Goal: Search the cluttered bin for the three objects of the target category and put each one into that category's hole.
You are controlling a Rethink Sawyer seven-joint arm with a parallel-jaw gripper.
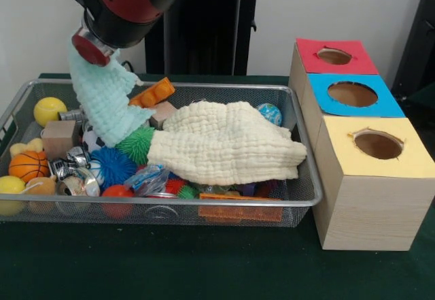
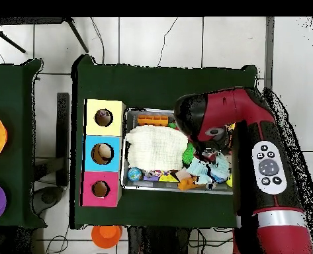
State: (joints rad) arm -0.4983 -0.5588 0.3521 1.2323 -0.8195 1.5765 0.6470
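Observation:
The wire mesh bin (image 1: 309, 201) sits on the green table, full of toys; it also shows in the overhead view (image 2: 172, 190). My gripper (image 1: 94, 60) is above the bin's left part, shut on a pale green cloth (image 1: 105, 99) that hangs down onto a green spiky ball (image 1: 138, 143). A large cream cloth (image 1: 228, 143) covers the bin's middle and right (image 2: 155, 147). A red and green bit (image 1: 180, 188) shows under its front edge; I cannot tell if it is the rope bundle. In the overhead view the arm (image 2: 218, 119) hides the gripper.
Three wooden boxes stand right of the bin, with holes in a red top (image 1: 333, 55), a blue top (image 1: 352, 94) and a yellow top (image 1: 377, 143). A yellow ball (image 1: 49, 109), basketball (image 1: 27, 166), blue spiky ball (image 1: 112, 165) and orange block (image 1: 155, 92) lie in the bin.

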